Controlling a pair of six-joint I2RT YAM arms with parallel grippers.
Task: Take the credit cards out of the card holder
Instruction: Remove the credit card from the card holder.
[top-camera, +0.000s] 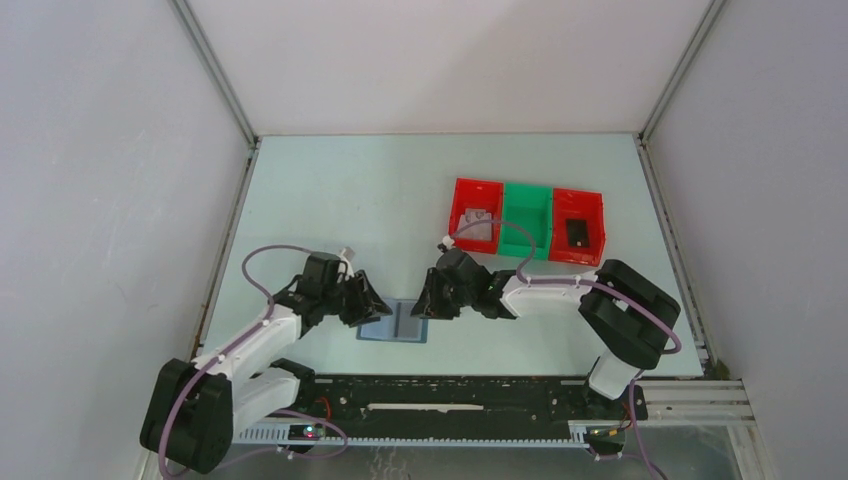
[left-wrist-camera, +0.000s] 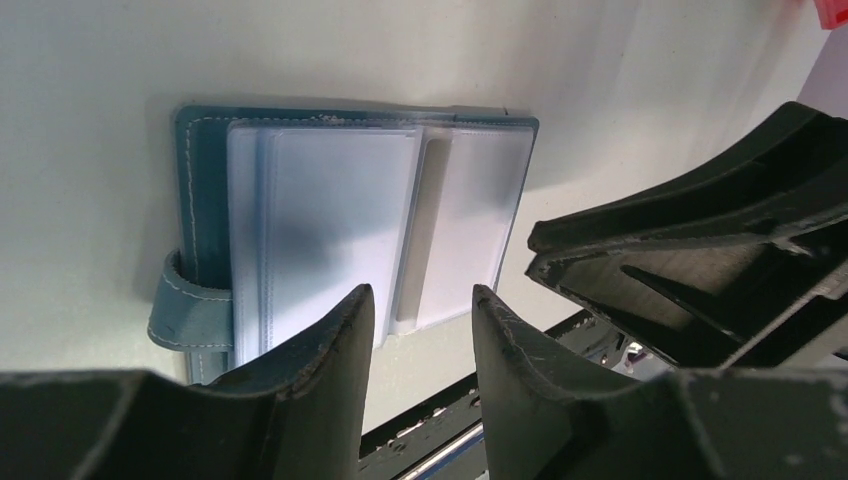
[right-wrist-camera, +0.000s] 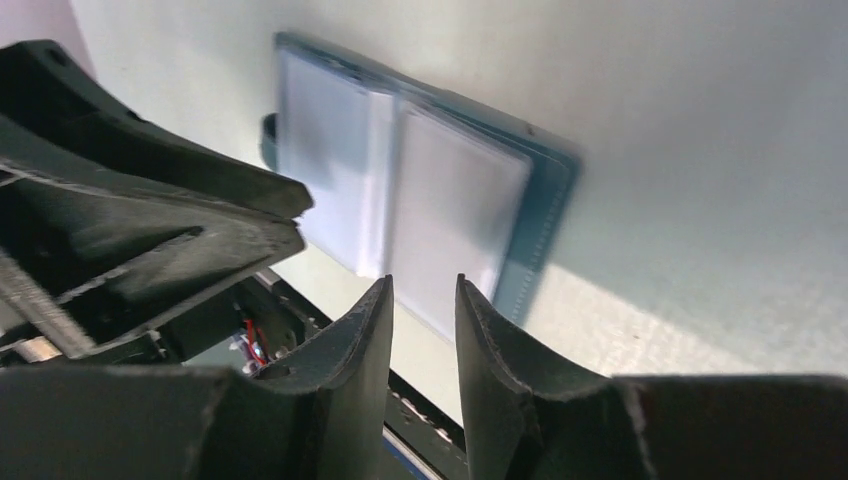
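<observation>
The card holder (top-camera: 396, 323) lies open and flat near the front edge, with its pale blue-grey pockets facing up. It also shows in the left wrist view (left-wrist-camera: 340, 215) and the right wrist view (right-wrist-camera: 420, 195). I cannot tell whether a card sits in the pockets. My left gripper (top-camera: 364, 302) hovers over the holder's left edge, open and empty (left-wrist-camera: 421, 298). My right gripper (top-camera: 430, 298) hovers over its right edge, open a little and empty (right-wrist-camera: 423, 288). A grey card (top-camera: 480, 226) lies in the left red bin. A black card (top-camera: 578, 234) lies in the right red bin.
A row of three bins stands at the back right: a red bin (top-camera: 462, 200), a green bin (top-camera: 527, 205) and a red bin (top-camera: 592, 205). A black rail (top-camera: 450, 392) runs along the front edge just below the holder. The two grippers are close, facing each other.
</observation>
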